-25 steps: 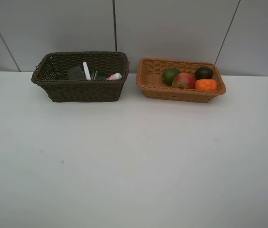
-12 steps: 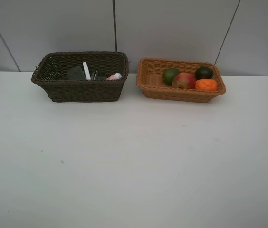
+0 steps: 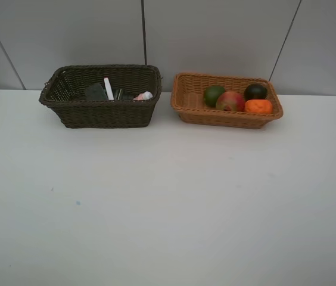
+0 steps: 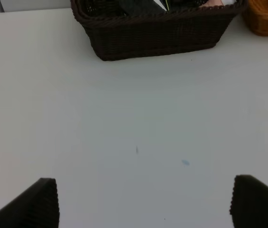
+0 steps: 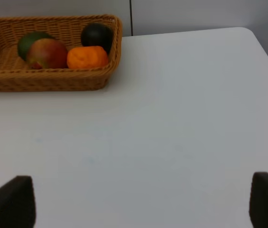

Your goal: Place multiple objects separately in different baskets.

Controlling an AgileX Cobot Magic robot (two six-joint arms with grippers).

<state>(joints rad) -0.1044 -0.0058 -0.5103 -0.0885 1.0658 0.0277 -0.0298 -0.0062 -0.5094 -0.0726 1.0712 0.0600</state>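
The dark brown basket point(image 3: 105, 113) holds the black flat case point(image 3: 95, 92), the white marker point(image 3: 108, 88), the pink small bottle point(image 3: 144, 96) and a dark item that may be the pump bottle point(image 3: 120, 94). The tan basket point(image 3: 221, 117) holds the avocado-like fruit point(image 3: 213, 95), pomegranate point(image 3: 230, 101), mangosteen point(image 3: 255, 91) and orange point(image 3: 258, 106). My left gripper point(image 4: 146, 204) is open and empty over the table, well short of the dark basket point(image 4: 157, 33). My right gripper point(image 5: 141, 202) is open and empty, well short of the tan basket point(image 5: 43, 85). Neither gripper shows in the exterior view.
The white table point(image 3: 168, 202) spreads in front of both baskets, which stand side by side at its far edge against a grey panelled wall. The table's right corner point(image 5: 248, 35) shows in the right wrist view.
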